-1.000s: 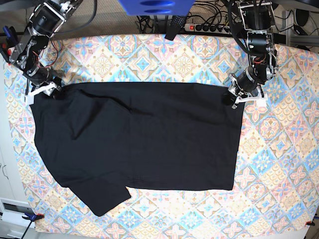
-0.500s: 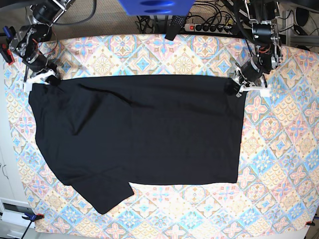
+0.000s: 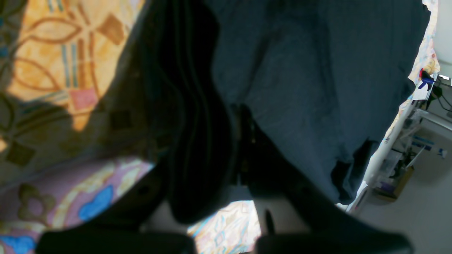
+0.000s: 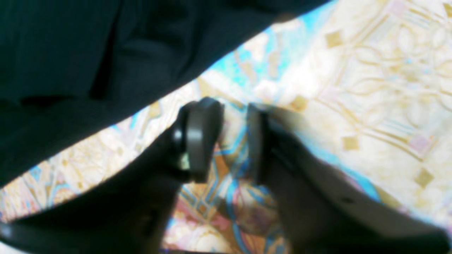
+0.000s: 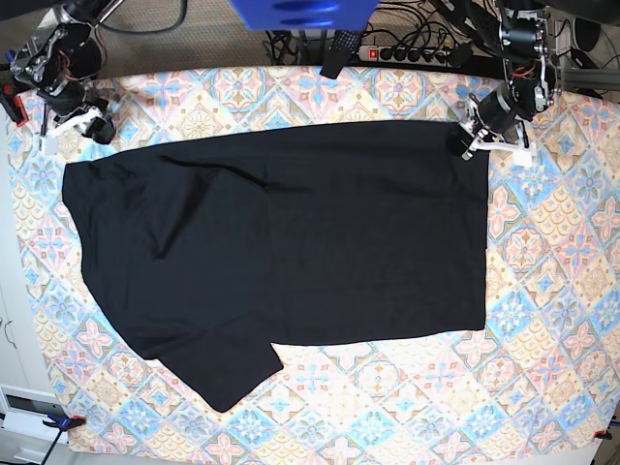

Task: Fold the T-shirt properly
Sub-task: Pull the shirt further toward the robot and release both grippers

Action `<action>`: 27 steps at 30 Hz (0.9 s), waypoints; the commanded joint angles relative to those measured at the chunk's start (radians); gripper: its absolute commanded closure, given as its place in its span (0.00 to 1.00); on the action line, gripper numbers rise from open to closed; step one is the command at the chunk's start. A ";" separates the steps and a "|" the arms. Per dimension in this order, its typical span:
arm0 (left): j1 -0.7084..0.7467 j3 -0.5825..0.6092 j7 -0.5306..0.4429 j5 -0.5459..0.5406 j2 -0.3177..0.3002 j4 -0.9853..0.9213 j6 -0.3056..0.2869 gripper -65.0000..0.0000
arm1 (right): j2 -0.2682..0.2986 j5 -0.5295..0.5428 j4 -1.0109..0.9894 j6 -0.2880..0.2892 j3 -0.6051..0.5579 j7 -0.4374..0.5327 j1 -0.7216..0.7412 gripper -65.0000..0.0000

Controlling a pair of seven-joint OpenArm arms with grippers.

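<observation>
The black T-shirt lies spread flat on the patterned tablecloth, one sleeve pointing to the front left. My left gripper is at the shirt's back right corner and is shut on a fold of the fabric, which bunches between my left gripper's jaws. My right gripper is off the shirt, just behind its back left corner. In the right wrist view the right gripper is open and empty over the cloth, with the shirt's edge a little beyond it.
A power strip and cables lie behind the table's back edge. A blue object hangs at the top centre. A clamp holds the cloth at the front left corner. Bare tablecloth shows right of and in front of the shirt.
The left arm drew the shirt's back edge toward the back of the table. The right gripper opened and left the back left corner, which now lies flat. The left gripper still holds its corner.
</observation>
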 commanded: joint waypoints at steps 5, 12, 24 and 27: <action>0.001 -0.004 -0.008 0.010 -0.024 0.009 0.004 0.98 | 0.048 -0.087 -0.026 -0.031 0.006 -0.015 0.076 0.52; 0.003 -0.004 -0.008 0.005 -0.041 0.009 0.004 0.98 | 0.088 -0.124 -0.182 -0.031 0.007 -0.009 0.191 0.52; 0.007 -0.004 -0.008 0.007 -0.055 0.009 0.004 0.98 | 0.088 -0.124 -0.213 -0.031 0.009 -0.010 0.205 0.92; 0.007 -0.004 -0.007 0.008 -0.055 0.009 0.004 0.98 | 0.088 -0.118 -0.204 -0.031 0.012 -0.010 0.165 0.94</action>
